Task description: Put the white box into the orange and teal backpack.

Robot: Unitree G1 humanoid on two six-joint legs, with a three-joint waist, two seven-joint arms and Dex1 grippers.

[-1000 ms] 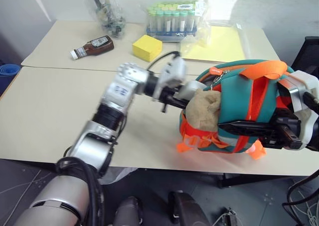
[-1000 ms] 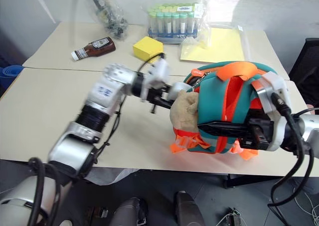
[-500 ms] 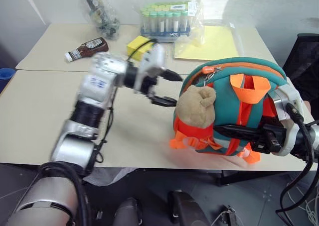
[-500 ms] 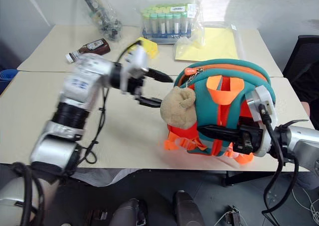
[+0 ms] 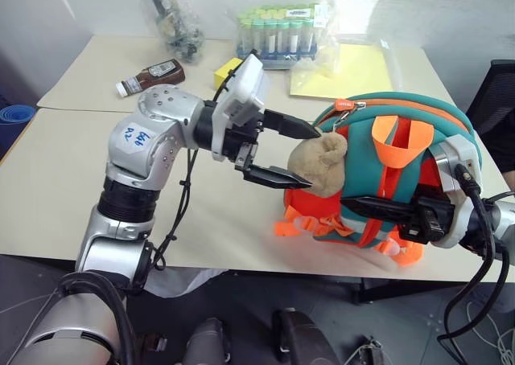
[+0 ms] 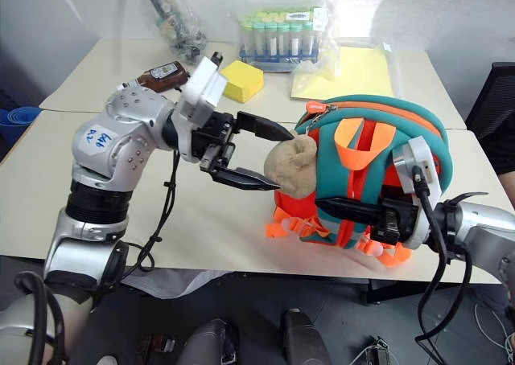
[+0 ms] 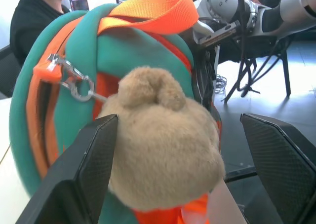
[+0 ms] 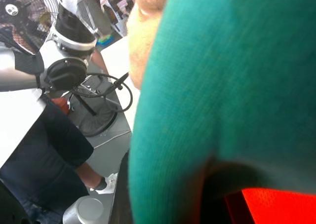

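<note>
The orange and teal backpack stands upright near the table's front right edge. A tan plush piece hangs on the side facing my left arm, below the zip pull. My left gripper is open wide, pointing at the plush, with one finger on each side of it and not gripping it. My right gripper is shut on the backpack's teal front and holds it up. The white box is out of view.
At the back of the table are a yellow block, a brown sauce bottle, a bagged rack of tubes, a yellow sheet in plastic and a bagged dark item. A person in black sits beyond the backpack.
My left gripper has drawn back from the backpack's zip side, risen a little and opened wide. The plush now hangs free between its fingers. The right gripper keeps its hold.
</note>
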